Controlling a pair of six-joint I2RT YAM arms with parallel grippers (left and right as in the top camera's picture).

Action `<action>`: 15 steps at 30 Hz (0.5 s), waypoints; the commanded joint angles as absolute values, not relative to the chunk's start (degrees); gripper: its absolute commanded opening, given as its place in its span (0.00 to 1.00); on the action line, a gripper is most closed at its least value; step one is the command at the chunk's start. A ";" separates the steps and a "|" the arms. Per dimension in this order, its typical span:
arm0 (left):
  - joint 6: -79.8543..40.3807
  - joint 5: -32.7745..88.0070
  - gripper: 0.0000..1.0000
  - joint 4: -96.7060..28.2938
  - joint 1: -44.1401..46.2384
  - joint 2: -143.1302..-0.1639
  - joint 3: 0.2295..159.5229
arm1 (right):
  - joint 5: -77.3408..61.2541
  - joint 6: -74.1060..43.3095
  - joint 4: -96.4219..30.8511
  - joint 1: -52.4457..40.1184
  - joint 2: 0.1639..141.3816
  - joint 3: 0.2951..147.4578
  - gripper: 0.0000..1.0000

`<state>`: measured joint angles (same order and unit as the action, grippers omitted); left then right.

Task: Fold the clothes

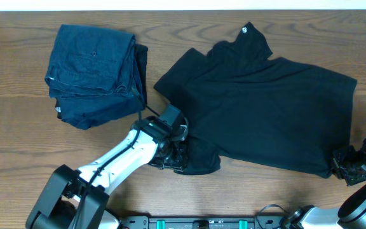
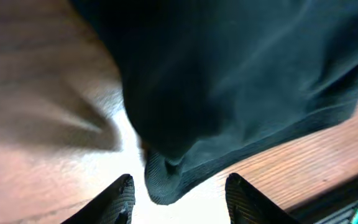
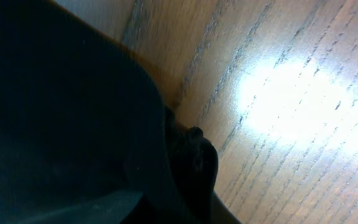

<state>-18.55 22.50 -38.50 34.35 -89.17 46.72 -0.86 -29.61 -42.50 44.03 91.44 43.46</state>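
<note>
The clothes, a black T-shirt (image 1: 265, 102), lie spread over the middle and right of the wooden table, with a small white tag (image 1: 244, 29) on the sleeve at the far edge. My left gripper (image 1: 173, 156) is at the shirt's near-left corner. In the left wrist view it (image 2: 180, 193) is open, and a bunched tip of the hem (image 2: 161, 183) hangs between the fingers (image 2: 122, 196), touching neither. My right gripper (image 1: 347, 164) sits at the near-right corner. In the right wrist view it (image 3: 179, 202) is shut on a dark fold of the clothes (image 3: 191, 155).
A folded stack of dark blue denim (image 1: 97, 73) lies at the back left, close to the shirt's left edge. Bare wooden table (image 1: 18, 127) shows left of it and along the near edge. The arm bases (image 1: 68, 203) stand at the front.
</note>
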 commanded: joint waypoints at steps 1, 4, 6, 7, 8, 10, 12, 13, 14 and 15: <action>-20.93 19.40 0.49 -38.94 35.05 -89.49 46.28 | 3.11 -30.17 -41.19 44.45 95.92 40.32 0.14; -20.95 19.40 0.49 -38.92 35.14 -89.49 46.17 | 2.66 -30.17 -41.50 44.45 95.92 40.32 0.22; -20.95 19.38 0.49 -38.89 35.14 -89.49 46.04 | 2.55 -30.17 -42.00 44.45 95.92 40.32 0.24; -20.95 19.38 0.49 -38.89 35.14 -89.49 45.95 | 2.52 -30.17 -42.17 44.45 95.92 40.32 0.22; -20.93 19.40 0.49 -38.89 35.11 -89.49 45.89 | 2.55 -30.17 -42.30 44.45 95.92 40.32 0.20; -20.93 19.38 0.48 -38.63 35.11 -89.49 45.54 | 2.55 -30.17 -42.63 44.45 95.92 40.32 0.16; -20.93 19.38 0.48 -38.00 35.14 -89.49 44.97 | 2.55 -30.17 -42.76 44.45 95.92 40.32 0.16; -20.95 19.38 0.48 -37.56 35.11 -89.49 44.69 | 2.55 -30.17 -42.85 44.45 95.92 40.32 0.17; -20.95 19.40 0.48 -37.01 35.14 -89.49 44.29 | 2.52 -30.17 -42.87 44.45 95.92 40.32 0.20; -20.95 19.40 0.48 -36.60 35.11 -89.49 43.99 | 2.52 -30.17 -42.94 44.45 95.92 40.32 0.30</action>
